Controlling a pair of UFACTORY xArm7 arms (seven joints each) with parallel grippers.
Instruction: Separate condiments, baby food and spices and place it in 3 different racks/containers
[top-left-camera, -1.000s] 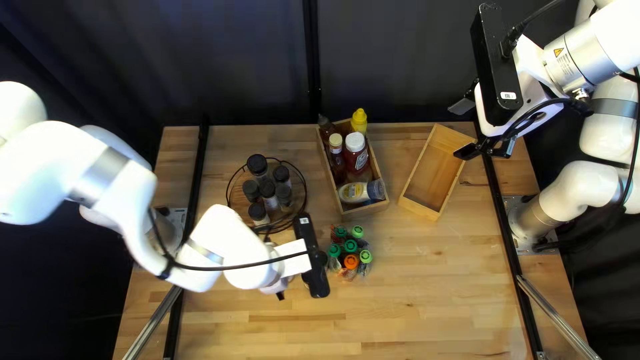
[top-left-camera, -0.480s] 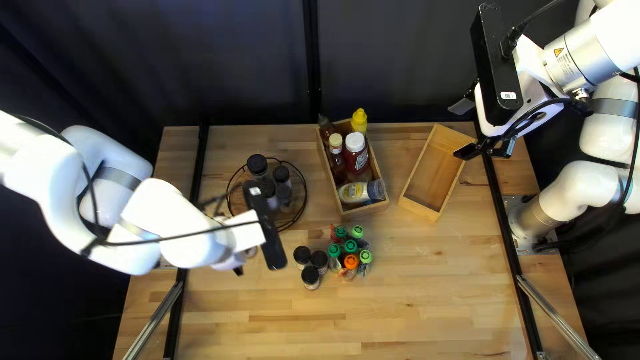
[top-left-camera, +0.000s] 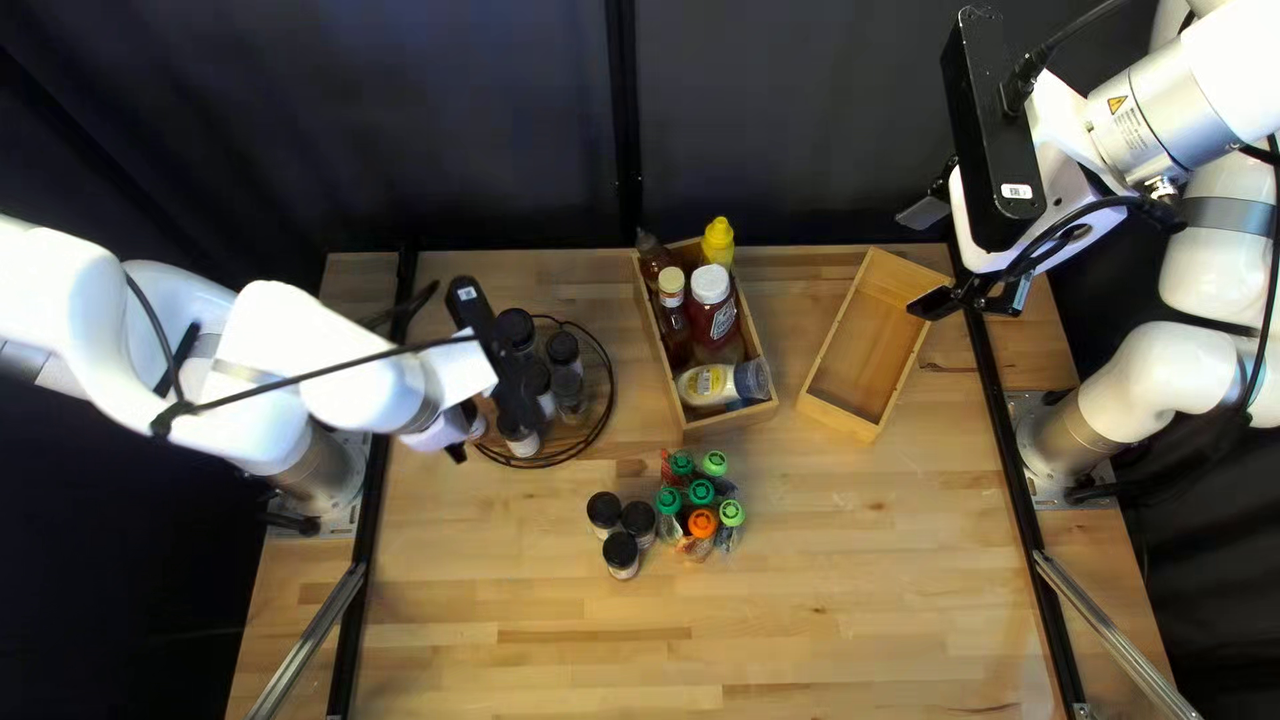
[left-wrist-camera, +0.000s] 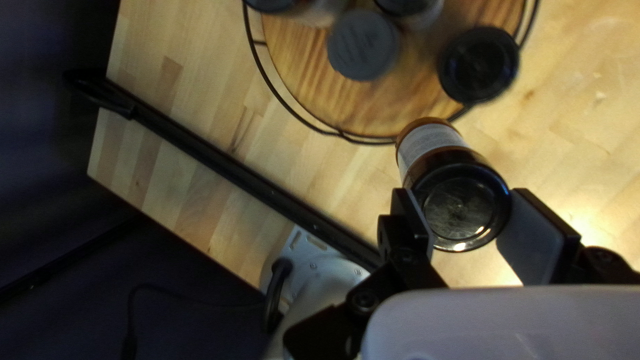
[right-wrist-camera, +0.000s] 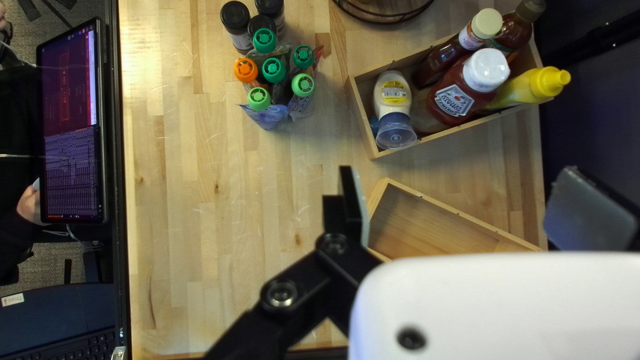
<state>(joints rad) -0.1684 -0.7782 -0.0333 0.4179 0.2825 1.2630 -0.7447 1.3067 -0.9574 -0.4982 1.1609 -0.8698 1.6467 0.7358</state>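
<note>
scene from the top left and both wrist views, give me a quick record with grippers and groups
left gripper: shut on a spice jar
right gripper: open
round rack: black-lidded spice jars
bottle box: ketchup, yellow mustard, three other bottles
loose spices: three black-lidded jars
loose baby food: six pouches, one orange-capped, five green-capped
</note>
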